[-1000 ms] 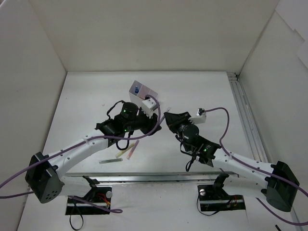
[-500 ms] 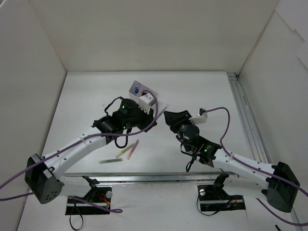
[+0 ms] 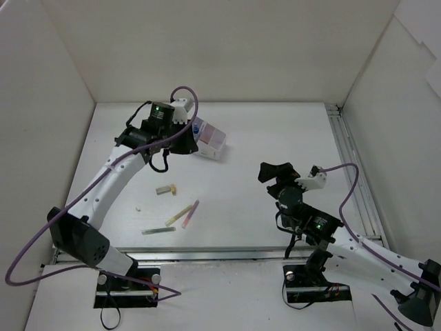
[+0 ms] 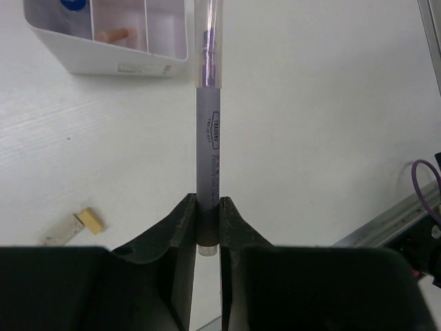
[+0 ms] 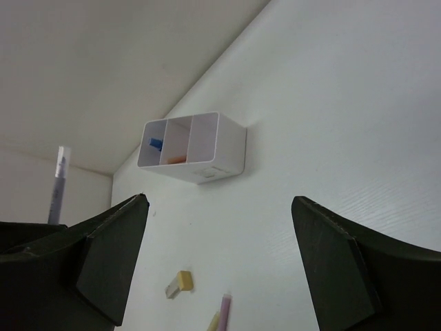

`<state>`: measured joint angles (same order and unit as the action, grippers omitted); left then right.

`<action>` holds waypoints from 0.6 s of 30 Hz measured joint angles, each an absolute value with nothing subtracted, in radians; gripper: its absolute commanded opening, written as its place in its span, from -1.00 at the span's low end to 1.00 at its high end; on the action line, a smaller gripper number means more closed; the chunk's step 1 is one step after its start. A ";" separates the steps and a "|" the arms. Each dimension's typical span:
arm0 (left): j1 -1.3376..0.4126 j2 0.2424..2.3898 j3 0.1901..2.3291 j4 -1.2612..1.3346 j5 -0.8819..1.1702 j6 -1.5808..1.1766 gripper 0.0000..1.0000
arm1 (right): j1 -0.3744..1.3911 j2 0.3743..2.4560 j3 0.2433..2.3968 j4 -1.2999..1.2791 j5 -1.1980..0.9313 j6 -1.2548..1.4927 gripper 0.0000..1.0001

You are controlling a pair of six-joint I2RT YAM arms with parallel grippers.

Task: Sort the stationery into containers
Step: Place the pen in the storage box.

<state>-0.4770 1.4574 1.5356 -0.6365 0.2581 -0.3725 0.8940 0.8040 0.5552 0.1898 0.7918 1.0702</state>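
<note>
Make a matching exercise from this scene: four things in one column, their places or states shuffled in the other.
Things:
1. grey pen
2. orange piece
3. tan eraser
4. right gripper

Places or states:
A. lying loose on the table
B. open, holding nothing
C. clamped in the left gripper
D. in the middle compartment of the box

Pairs: 1-C, 2-D, 3-A, 4-B

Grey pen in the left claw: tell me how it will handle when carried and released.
The grey pen is probably stiff: pinched only at its end by the left claw, it runs straight. Its round, smooth barrel may slip or pivot in that grip, and would likely roll if dropped on the table.
</note>
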 measured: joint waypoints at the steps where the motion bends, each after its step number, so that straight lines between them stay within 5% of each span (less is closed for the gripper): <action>1: -0.455 1.489 1.550 -0.656 0.295 -0.377 -1.00 | 0.892 0.785 0.547 0.181 0.805 1.070 0.66; 11: -0.301 1.720 1.635 -0.684 0.653 -0.577 -1.00 | 0.889 0.710 0.512 0.118 0.887 1.073 0.69; 18: -0.293 1.870 1.867 -0.787 0.618 -0.697 -1.00 | 0.884 0.669 0.498 0.093 0.941 1.073 0.70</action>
